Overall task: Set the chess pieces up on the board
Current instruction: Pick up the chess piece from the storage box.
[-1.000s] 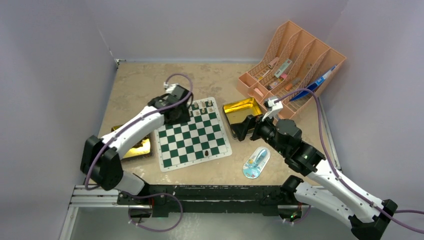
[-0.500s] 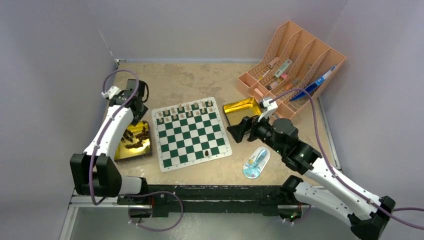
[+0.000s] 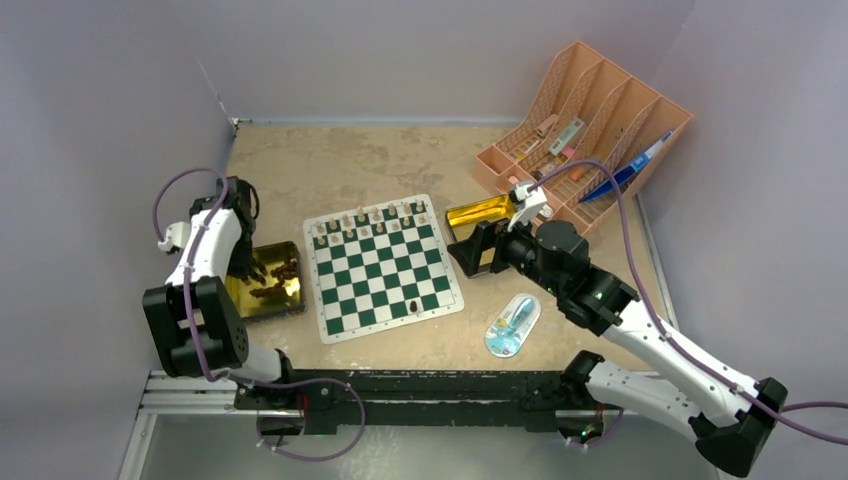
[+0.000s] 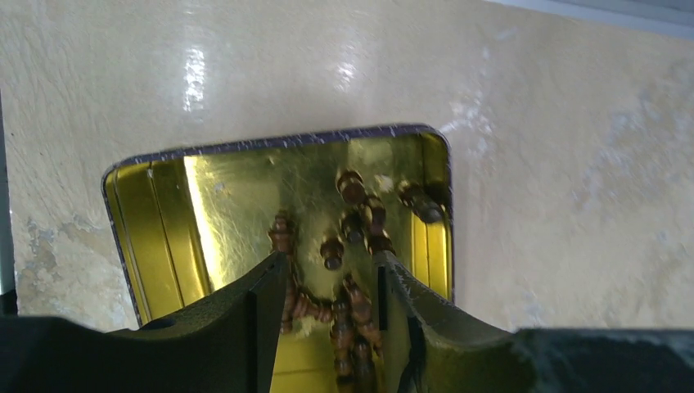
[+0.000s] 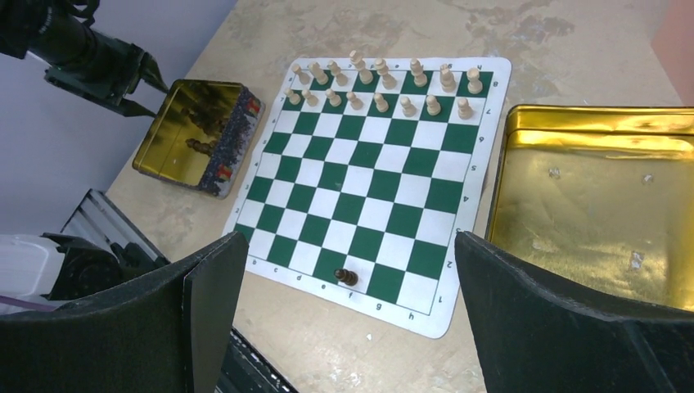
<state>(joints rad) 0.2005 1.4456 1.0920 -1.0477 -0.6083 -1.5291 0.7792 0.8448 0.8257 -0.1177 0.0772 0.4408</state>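
Your left claw [image 4: 331, 260] hangs half open over the left tin [image 4: 164, 213], gripping nothing, because the dark pieces [image 4: 352, 188] lie heaped there. The cream pieces [image 5: 381, 100] already fill the far rows of the board [image 5: 360, 188]. Your right claw [image 5: 348, 244] waits wide open and empty.

This is a robotics lab test cell. Plain grey walls [image 3: 450, 50] box in a mottled beige table [image 3: 400, 165] to either side of the arms and beyond them. The left arm [image 3: 205, 255] and right arm [image 3: 640, 335] stand on a bare aluminium rail [image 3: 190, 385] at their bases, and purple cables [image 3: 640, 260] loop loose along them. The objects look like trial props: a chess board [image 3: 380, 270] between the two grippers, a gold tin [image 4: 147, 205] under the left gripper [image 4: 331, 266], a second tin [image 5: 589, 205] just ahead of the right gripper [image 5: 348, 237], and an orange rack [image 3: 600, 110] farther beyond it.
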